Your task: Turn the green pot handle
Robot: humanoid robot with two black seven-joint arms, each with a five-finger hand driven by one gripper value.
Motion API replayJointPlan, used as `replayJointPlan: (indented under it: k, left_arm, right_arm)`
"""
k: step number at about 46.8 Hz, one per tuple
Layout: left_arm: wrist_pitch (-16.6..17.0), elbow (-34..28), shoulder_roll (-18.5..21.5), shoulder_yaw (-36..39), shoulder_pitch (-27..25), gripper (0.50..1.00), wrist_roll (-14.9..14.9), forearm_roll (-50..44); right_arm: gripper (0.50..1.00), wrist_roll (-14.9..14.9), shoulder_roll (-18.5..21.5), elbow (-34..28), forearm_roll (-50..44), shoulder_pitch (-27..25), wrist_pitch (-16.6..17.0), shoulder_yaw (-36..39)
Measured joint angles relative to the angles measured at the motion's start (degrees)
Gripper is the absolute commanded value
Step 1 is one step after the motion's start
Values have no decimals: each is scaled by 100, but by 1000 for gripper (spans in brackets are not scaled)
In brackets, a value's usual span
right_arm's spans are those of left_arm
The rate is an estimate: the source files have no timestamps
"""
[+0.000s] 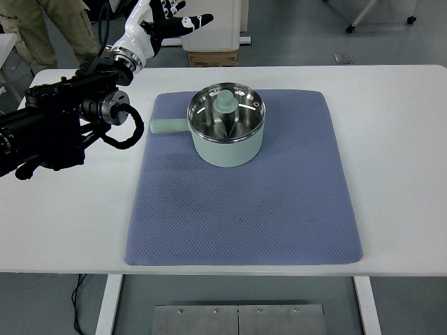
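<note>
Beyond the table's far-left corner, the left hand point(164, 15) is hanging raised, fingers spread, gripping nothing. The green pot point(227, 125) is sitting near the blue mat's point(241, 202) far edge, handle point(168, 126) pointing left. Risk: a fast downward reach clipping the rim, sliding the pot.

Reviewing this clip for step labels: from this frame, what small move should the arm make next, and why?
Probably lower the left hand toward the handle. The hand is open and raised beyond the table's far left edge, holding nothing, while the handle points left from the pot on the mat, untouched. The right arm is out of view.
</note>
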Motion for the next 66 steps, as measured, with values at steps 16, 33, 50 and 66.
replayJointPlan:
  k: [16,33,50,66]
  left_arm:
    - [143,-126,-63,-31,161,1000,0,-1187]
    - [92,-221,-241,-366,717,1000,-2,-1566]
    - [41,-368,-135,-381,1011,1000,-2,-1469]
    - [-14,-449,124,-368,1047,1000,1,-1115]
  right_arm:
    - [1000,0,0,-1,0,1,0,0]
    - [1000,1,0,-5,0,2,0,0]
    - [1000,1,0,-1,0,0,0,0]
    - [1000,1,0,-1,0,-4,0,0]
